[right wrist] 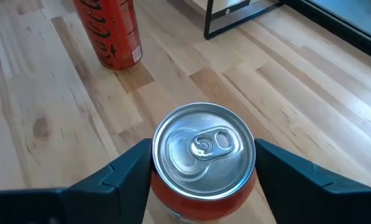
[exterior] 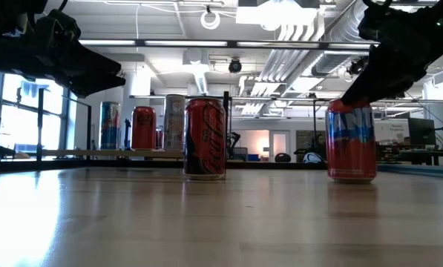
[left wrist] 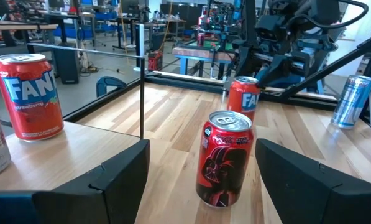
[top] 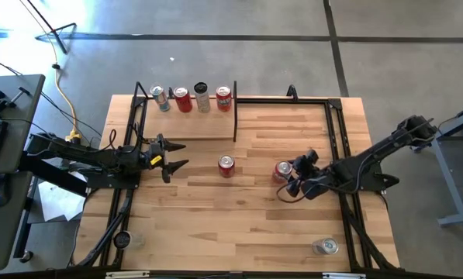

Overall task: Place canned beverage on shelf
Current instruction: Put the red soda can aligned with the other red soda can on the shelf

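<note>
A red Fanta can (top: 284,171) stands upright on the tabletop at the centre right. My right gripper (right wrist: 204,163) is closed around its upper part. A dark red cola can (top: 226,166) stands on its base mid-table. My left gripper (top: 183,154) hovers open and level to that can's left, fingers pointing at it and touching nothing. The shelf (top: 186,125), a pale board with black uprights, sits at the far left. Several cans (top: 183,99) stand in a row along its far edge. My right gripper has the Fanta can's upper wall (right wrist: 168,200), just below the rim, between its two fingers, one finger (right wrist: 126,171) on each side. The fingers slant down from the table's right side. The can stays upright, with its base (exterior: 351,176) on the table.
A silver can (top: 325,246) stands near the table's front right corner. A black tube frame (top: 285,101) runs along the far and side edges. Bare planks lie between the cola can and the shelf.
</note>
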Controlling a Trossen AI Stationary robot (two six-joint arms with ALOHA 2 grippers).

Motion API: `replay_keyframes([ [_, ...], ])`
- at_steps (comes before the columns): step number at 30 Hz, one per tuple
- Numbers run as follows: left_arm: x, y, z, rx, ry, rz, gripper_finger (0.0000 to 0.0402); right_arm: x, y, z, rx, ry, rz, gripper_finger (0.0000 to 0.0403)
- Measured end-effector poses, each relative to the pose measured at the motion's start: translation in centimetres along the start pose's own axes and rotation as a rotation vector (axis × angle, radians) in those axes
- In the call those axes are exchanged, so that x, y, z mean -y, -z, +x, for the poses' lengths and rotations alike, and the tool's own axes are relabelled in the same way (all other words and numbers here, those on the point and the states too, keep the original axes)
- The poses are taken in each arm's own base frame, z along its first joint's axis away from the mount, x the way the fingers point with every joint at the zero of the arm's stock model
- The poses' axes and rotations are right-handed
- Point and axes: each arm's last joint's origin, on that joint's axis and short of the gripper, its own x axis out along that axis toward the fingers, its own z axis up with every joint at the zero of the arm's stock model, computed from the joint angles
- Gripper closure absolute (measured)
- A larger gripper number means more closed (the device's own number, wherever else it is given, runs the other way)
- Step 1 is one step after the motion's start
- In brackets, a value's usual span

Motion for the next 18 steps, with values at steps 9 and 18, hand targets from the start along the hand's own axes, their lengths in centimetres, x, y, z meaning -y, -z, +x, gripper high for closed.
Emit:
replay_keyframes([
  [9,0.0,0.0,0.0,-0.001,0.001,0.0,0.0122,-0.7,-1.0,0.1,0.012,-0.09,-0.064,0.0174],
  [18,0.0,0.0,0.0,-0.001,0.0,0.0,0.0122,-1.9,-4.6,-1.0,0.116,-0.175,-0.064,0.0177],
])
